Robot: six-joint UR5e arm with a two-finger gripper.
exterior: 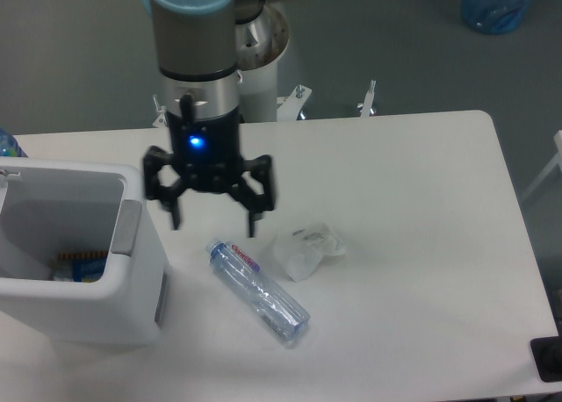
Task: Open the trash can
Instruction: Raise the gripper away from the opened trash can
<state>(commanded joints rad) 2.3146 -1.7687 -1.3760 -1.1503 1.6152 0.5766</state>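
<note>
The black two-finger gripper (213, 226) hangs above the white table (413, 209) with jaws spread wide, holding nothing. The large white boxy plastic trash can (79, 283) stands open at the table's left edge, beside a clear plastic bottle (258, 292) and crumpled white wrapper (306, 247).

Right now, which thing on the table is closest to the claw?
The clear plastic bottle, lying just under the open claw. The crumpled wrapper and trash can sit farther.

UR5e arm (198, 33), grey with pale blue caps

Silver cylindrical wrist above a black gripper (213, 224) body with a glowing blue light; two black linkage fingers (253, 211) spread toward 5 and 7 o'clock; white base column at 12 o'clock.
</note>
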